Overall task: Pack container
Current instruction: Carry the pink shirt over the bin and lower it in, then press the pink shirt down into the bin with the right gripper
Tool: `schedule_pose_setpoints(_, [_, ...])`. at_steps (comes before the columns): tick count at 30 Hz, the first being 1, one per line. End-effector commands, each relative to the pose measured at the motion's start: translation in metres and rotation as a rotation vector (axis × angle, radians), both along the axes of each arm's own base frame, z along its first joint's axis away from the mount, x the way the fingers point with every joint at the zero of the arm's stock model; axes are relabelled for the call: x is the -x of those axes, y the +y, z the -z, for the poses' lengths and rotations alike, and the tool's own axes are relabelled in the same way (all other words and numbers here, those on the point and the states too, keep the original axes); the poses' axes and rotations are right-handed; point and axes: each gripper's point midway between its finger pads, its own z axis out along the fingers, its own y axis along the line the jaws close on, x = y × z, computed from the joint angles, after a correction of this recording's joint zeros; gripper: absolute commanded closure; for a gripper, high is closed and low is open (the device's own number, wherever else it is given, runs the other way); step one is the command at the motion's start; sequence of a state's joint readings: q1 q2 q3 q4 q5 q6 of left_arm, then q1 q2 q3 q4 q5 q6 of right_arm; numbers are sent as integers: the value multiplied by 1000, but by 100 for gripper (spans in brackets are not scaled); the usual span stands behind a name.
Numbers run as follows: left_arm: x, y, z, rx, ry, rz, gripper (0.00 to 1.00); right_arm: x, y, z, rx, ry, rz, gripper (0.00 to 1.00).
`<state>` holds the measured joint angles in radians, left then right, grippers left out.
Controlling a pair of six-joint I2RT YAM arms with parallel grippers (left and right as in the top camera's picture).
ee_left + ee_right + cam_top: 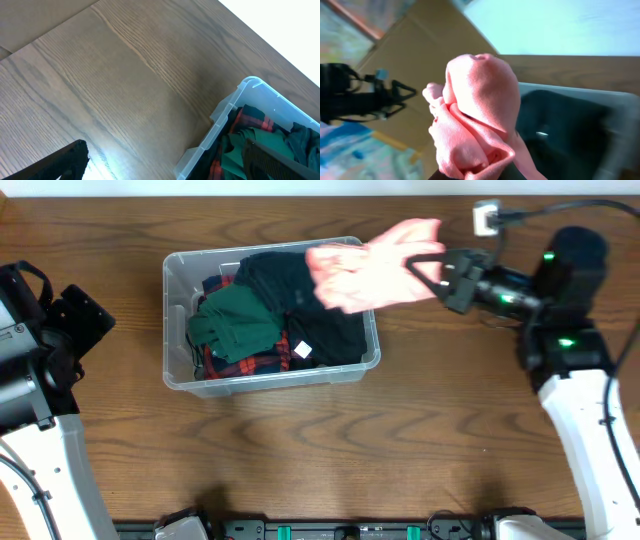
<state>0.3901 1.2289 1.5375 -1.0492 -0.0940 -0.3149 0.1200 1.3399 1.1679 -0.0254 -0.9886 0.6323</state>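
The clear plastic container [175, 275] stands on the table left of centre, holding a black garment [300, 300], a green garment [235, 325] and a red plaid cloth [265, 362]. My right gripper [432, 268] is shut on a pink cloth [370, 270] and holds it in the air over the container's right end. The pink cloth fills the right wrist view [475, 110], with the container [580, 92] behind it. My left gripper [165, 162] is open and empty, high over the table beside the container's corner [240, 95].
My right wrist camera [486, 218] with a black cable is at the back right. The wood table [400, 440] spreads in front of the container. The left arm's forearm and gripper are at the left edge.
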Motion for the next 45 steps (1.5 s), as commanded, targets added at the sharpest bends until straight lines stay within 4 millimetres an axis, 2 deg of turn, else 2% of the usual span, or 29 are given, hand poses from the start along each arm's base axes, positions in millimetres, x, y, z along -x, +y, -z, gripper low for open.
schedule_pose_setpoints(1, [1,4,-4,-12,-6,-18,2,-15,26,17,-53,190,67,99])
schedule_pose_setpoints(4, [1,4,-4,-12,-6,-18,2,-21,55,46,-29,282,77,99])
schedule_pose_setpoints(6, [1,4,-4,-12,-6,-18,2,-27,71,76,14,350,107,99])
schedule_pose_setpoints(10, [1,4,-4,-12,-6,-18,2,-43,83,137,135,442,242,99])
schedule_pose_setpoints(13, [1,4,-4,-12,-6,-18,2,-46,94,172,195,486,264,99])
schedule_pose_setpoints(17, [1,4,-4,-12,-6,-18,2,-45,92,209,281,545,305,99])
schedule_pose_setpoints(20, [1,4,-4,-12,-6,-18,2,-47,75,224,385,519,362,94])
schedule_pose_setpoints(22, [1,4,-4,-12,-6,-18,2,-48,71,222,434,455,354,86])
schedule_pose_setpoints(24, [1,4,-4,-12,-6,-18,2,-48,71,213,450,395,326,74])
schedule_pose_setpoints(26, [1,4,-4,-12,-6,-18,2,-47,70,199,458,333,310,63])
schedule_pose_setpoints(28, [1,4,-4,-12,-6,-18,2,-45,68,176,446,270,309,58])
schedule_pose_setpoints(33, [1,4,-4,-12,-6,-18,2,-39,53,104,354,132,365,55])
schedule_pose_setpoints(37, [1,4,-4,-12,-6,-18,2,-35,51,73,302,60,377,60])
schedule_pose_setpoints(39, [1,4,-4,-12,-6,-18,2,-35,59,66,277,32,356,61])
schedule_pose_setpoints(41, [1,4,-4,-12,-6,-18,2,-39,71,69,265,14,340,63])
schedule_pose_setpoints(43, [1,4,-4,-12,-6,-18,2,-45,89,81,260,4,315,63])
schedule_pose_setpoints(45, [1,4,-4,-12,-6,-18,2,-53,108,102,266,5,288,62])
